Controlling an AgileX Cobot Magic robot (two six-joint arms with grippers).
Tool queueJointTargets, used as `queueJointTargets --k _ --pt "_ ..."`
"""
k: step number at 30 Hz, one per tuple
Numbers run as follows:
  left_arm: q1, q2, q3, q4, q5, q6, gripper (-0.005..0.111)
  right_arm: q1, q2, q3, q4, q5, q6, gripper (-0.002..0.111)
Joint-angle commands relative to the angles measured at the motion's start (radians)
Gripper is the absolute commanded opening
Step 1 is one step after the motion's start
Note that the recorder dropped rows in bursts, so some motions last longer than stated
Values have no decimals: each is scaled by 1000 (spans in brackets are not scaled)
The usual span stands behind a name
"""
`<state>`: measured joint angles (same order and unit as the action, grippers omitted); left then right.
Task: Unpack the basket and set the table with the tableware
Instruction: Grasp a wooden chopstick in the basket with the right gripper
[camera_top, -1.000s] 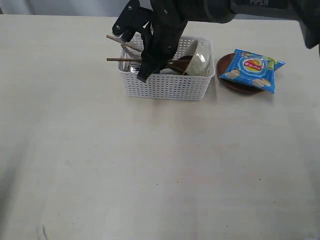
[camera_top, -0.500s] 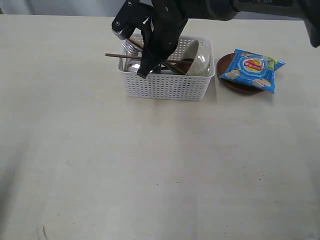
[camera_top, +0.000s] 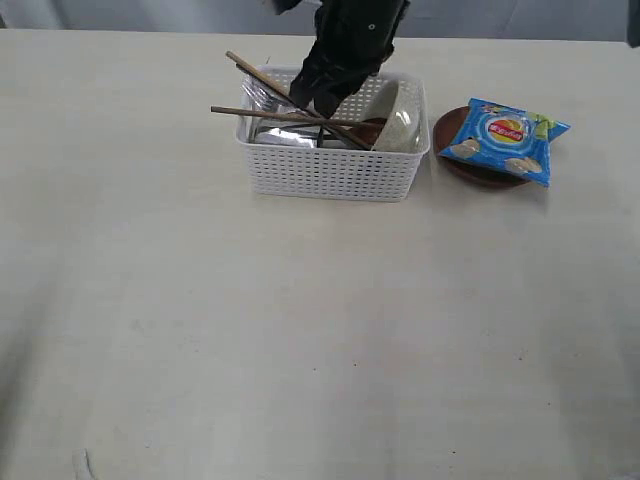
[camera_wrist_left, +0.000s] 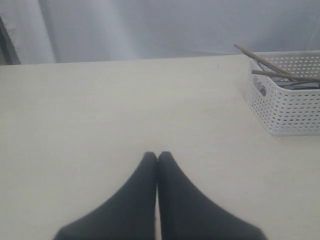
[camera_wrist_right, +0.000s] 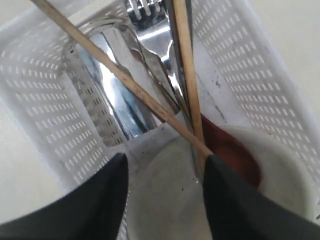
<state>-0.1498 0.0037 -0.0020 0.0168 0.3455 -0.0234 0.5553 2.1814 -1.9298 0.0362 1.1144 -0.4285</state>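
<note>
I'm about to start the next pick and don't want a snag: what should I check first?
1. Right gripper open above white lattice plastic basket: ok.
2. Nothing held between its jaws: ok.
3. Two long brown chopsticks lie crossed, poking over the rim: not ok.
4. Dark brown round plate free for setting: not ok, blue chip bag on it.
5. Left gripper shut, clear of basket: ok.
</note>
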Motion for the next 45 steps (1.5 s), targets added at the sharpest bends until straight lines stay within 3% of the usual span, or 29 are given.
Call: queueJointTargets --k 1,12,18,25,27,32,45 --pt "-8 -4 2 -3 -3 0 0 1 71 -91 29 79 -81 47" --pt "-8 -4 2 -3 -3 0 0 111 94 -105 1 -76 -160 50" --pt "-8 -4 2 -3 -3 0 0 121 114 -105 -44 -114 -118 38" --pt "-8 -4 2 -3 -3 0 0 121 139 -105 -69 -96 -118 39" --pt "-8 -4 2 -3 -3 0 0 121 140 -105 -72 -109 -113 34" --pt "-8 -4 2 -3 -3 0 0 121 138 -105 -72 -114 -118 0" --pt "-8 -4 2 -3 -3 0 0 121 42 -105 -116 -112 -109 0"
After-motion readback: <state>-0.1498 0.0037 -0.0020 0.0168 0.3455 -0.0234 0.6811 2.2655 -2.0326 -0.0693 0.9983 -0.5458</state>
